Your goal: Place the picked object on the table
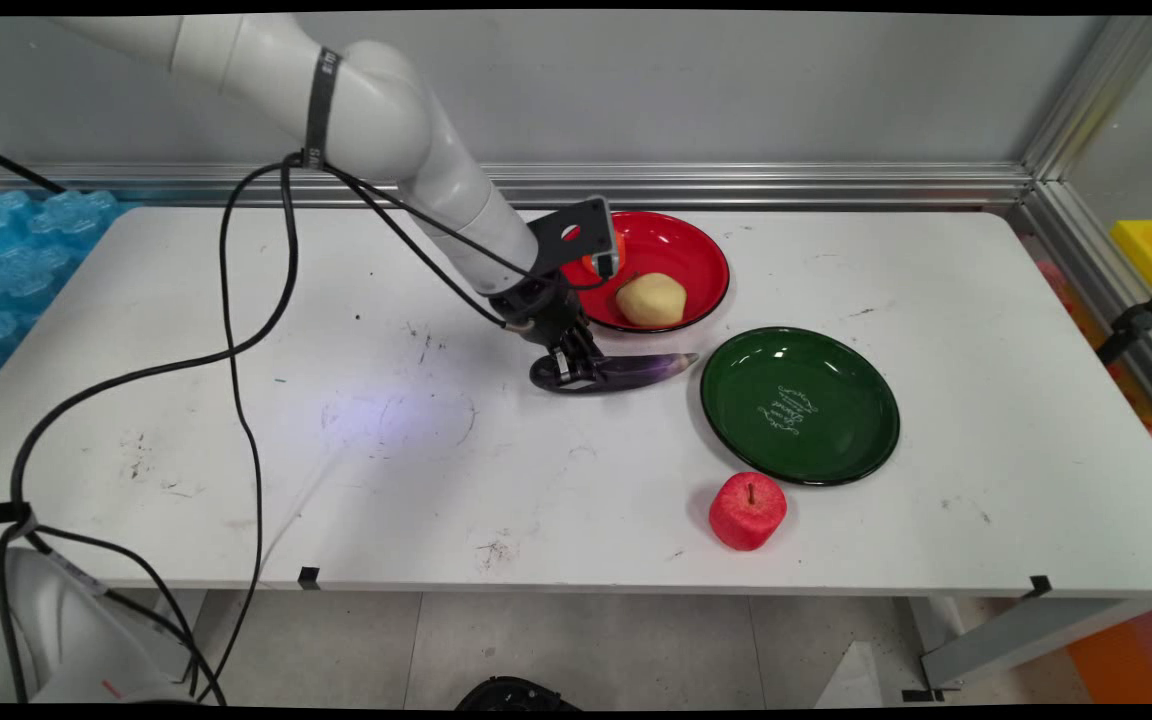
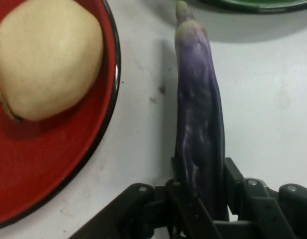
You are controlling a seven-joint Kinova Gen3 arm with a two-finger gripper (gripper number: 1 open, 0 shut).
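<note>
red apple (image 1: 747,511) lies nearest; end effector (image 1: 570,371) grips eggplant (image 1: 636,369) beside red plate (image 1: 681,250).

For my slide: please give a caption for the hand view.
The hand shut on a purple eggplant beside the red plate.

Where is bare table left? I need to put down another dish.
The widest bare stretch is the table's left half, left of the gripper shut on the eggplant. Another lies right of the green plate. It's crowded among red plate, eggplant, green plate and apple.
</note>
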